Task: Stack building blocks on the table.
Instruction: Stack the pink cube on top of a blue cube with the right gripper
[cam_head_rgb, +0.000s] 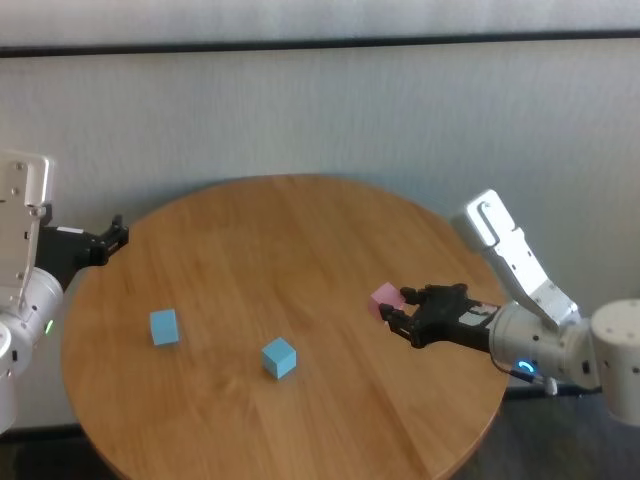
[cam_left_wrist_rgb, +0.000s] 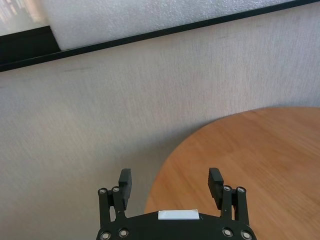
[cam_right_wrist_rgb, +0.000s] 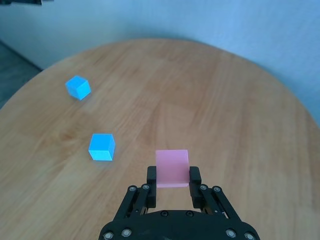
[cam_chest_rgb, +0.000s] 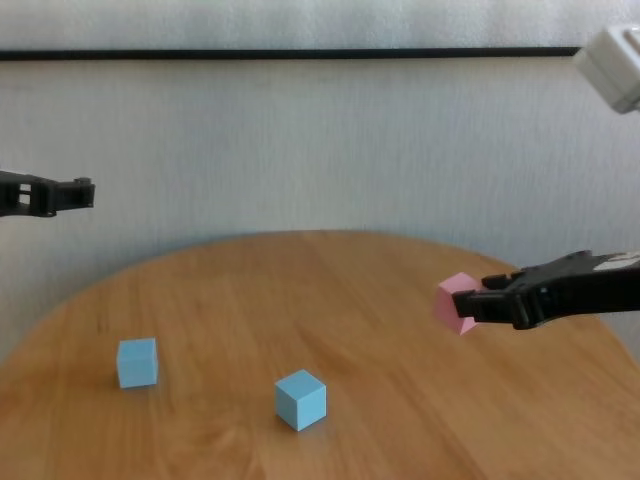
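My right gripper (cam_head_rgb: 397, 308) is shut on the pink block (cam_head_rgb: 385, 299) and holds it in the air over the right side of the round wooden table (cam_head_rgb: 300, 230). In the right wrist view the pink block (cam_right_wrist_rgb: 172, 168) sits between the two black fingers (cam_right_wrist_rgb: 194, 176). Two light blue blocks rest on the table: one (cam_head_rgb: 279, 357) near the front middle, the other (cam_head_rgb: 164, 326) farther left. In the chest view the pink block (cam_chest_rgb: 455, 301) hangs well above the tabletop, right of the nearer blue block (cam_chest_rgb: 300, 399). My left gripper (cam_left_wrist_rgb: 170, 187) is open and empty beyond the table's left edge.
A pale textured wall (cam_head_rgb: 330, 110) with a dark strip (cam_chest_rgb: 300, 53) stands behind the table. The table's edge (cam_head_rgb: 480, 440) curves close under my right forearm.
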